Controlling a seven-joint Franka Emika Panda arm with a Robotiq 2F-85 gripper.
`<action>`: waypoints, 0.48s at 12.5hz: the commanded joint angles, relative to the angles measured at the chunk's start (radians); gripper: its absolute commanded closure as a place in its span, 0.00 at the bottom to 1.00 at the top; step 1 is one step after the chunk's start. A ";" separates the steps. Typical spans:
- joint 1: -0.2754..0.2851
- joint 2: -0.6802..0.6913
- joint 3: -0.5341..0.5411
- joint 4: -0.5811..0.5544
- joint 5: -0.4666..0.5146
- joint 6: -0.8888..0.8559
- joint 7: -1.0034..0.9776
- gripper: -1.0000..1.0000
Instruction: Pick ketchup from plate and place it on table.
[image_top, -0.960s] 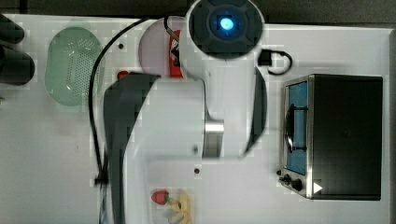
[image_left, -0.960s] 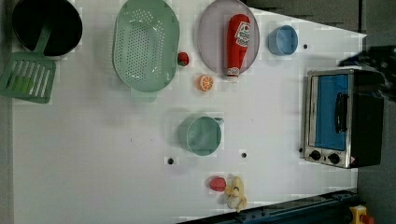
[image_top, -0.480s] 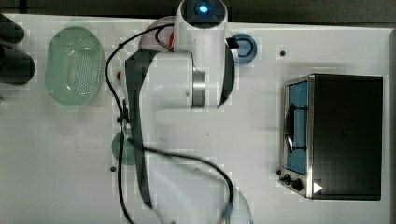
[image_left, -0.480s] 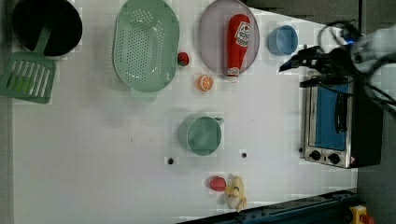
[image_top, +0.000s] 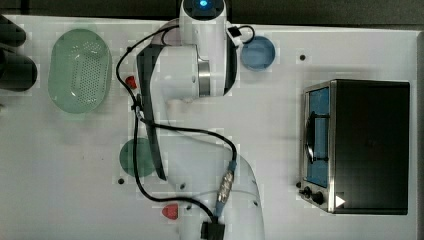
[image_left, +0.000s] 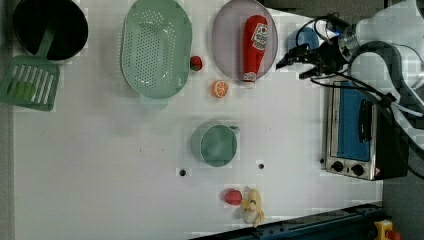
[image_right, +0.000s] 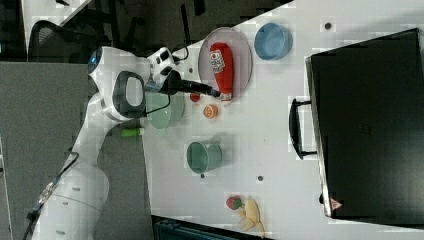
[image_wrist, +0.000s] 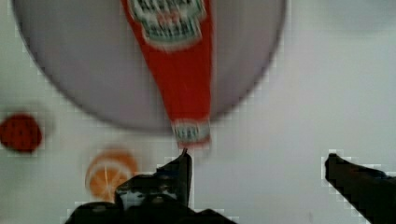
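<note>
The ketchup (image_left: 254, 46) is a long red bottle lying flat on the lilac-grey plate (image_left: 227, 45), its white cap at the rim nearest the orange slice. In the left view my gripper (image_left: 294, 64) hovers over the white table (image_left: 100, 165) just right of the plate, beside the bottle's cap end. The wrist view has the ketchup (image_wrist: 184, 70) on the plate (image_wrist: 84, 70), with its cap just ahead of one fingertip (image_wrist: 183, 163). The gripper (image_wrist: 257, 161) is open and holds nothing. In the right view the gripper (image_right: 212, 92) reaches to the ketchup (image_right: 221, 65).
A blue bowl (image_top: 258, 52) sits beside the plate, close to the arm. An orange slice (image_left: 220, 89), a small red piece (image_left: 196, 63) and a green basket (image_left: 156, 47) lie on the plate's other side. A teal cup (image_left: 216, 145) and a toaster oven (image_left: 352, 130) stand further off.
The arm has come down towards the plate; in the left view the gripper came in from the right. The ketchup has not moved.
</note>
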 joint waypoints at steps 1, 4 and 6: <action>0.043 0.047 0.007 0.074 -0.050 0.092 -0.079 0.00; 0.051 0.116 0.005 0.079 -0.093 0.187 -0.079 0.00; 0.051 0.148 0.003 0.079 -0.094 0.243 -0.079 0.00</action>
